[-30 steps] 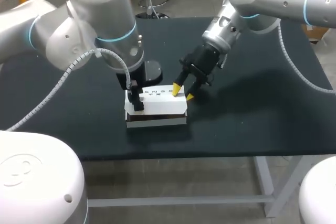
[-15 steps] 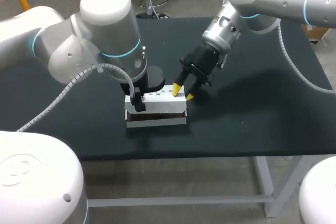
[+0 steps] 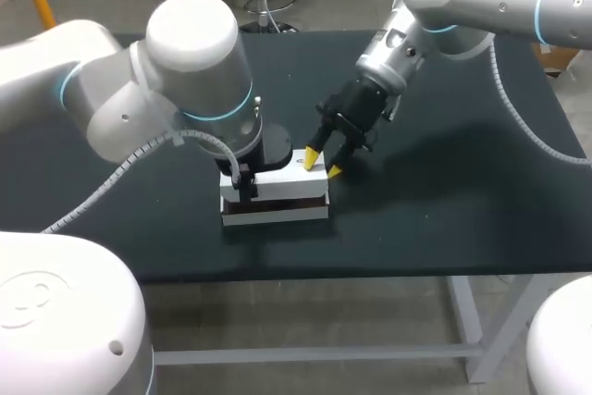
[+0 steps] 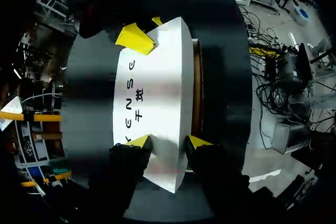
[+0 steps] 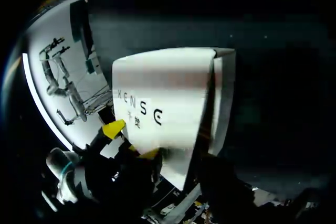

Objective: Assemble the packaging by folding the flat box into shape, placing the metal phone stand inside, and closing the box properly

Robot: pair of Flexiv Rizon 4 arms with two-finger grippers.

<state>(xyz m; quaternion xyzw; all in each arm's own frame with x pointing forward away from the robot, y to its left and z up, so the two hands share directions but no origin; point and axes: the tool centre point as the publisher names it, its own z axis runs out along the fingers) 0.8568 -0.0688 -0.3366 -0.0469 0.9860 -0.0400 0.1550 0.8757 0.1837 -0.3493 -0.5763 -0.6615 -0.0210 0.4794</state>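
Note:
A white box [image 3: 277,213] stands on the table, its printed lid [image 4: 157,87] folded over it with a brown gap [image 4: 197,93] under the long edge. My left gripper [image 3: 243,182] points down at the box's left end. It is open, with one yellow tip on the lid's top and the other at its edge [image 4: 169,141]. My right gripper [image 3: 323,166] is at the right end, open. One of its tips rests on the lid and the other is past the end [image 4: 144,30]. The lid's corner [image 5: 163,93] lies between its fingers [image 5: 181,163]. Whatever is inside the box is hidden.
The black table top [image 3: 444,191] carries only the box, which sits a short way back from the front edge [image 3: 370,273]. Both arms lean in over the box from left and right.
My left arm has swung further over the box, covering the lid's print in the head view, and its fingers have drawn closer together. The right arm has kept still.

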